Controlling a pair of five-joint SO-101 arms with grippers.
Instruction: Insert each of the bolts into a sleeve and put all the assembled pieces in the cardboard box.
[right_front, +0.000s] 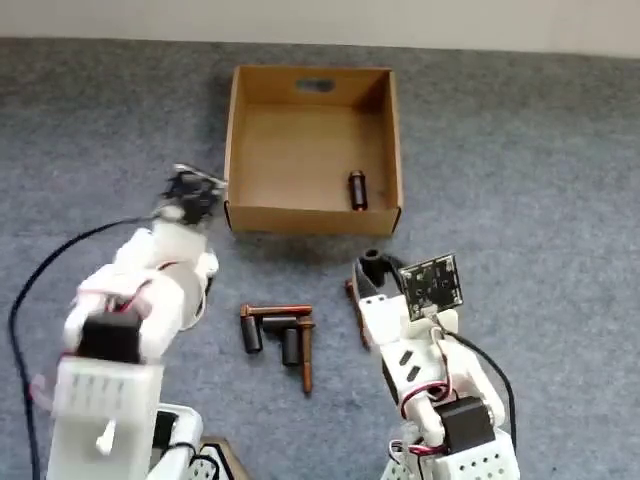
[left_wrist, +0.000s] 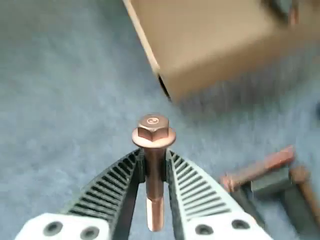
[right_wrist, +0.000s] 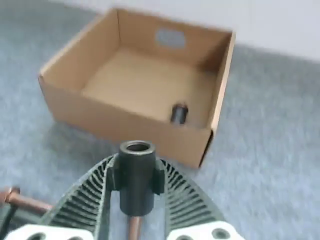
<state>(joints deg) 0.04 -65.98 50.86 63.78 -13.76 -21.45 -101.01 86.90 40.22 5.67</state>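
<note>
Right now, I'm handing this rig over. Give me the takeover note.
Left gripper: shut on a bolt, beside the cardboard box.
Right gripper: shut on a sleeve, in front of the box.
Done: one assembled piece lies in the box.
Left: join the held bolt and sleeve, box them; three loose bolts and three loose sleeves lie on the carpet.

Left hand (left_wrist: 155, 155) clenched, right hand (right_wrist: 136, 165) clenched, arms side by side

The bolt (left_wrist: 154, 172) is shiny copper-toned metal, the sleeve (right_wrist: 136, 172) matt black, the box (right_front: 312, 218) matt cardboard, the table (right_front: 520, 150) fuzzy cloth.
</note>
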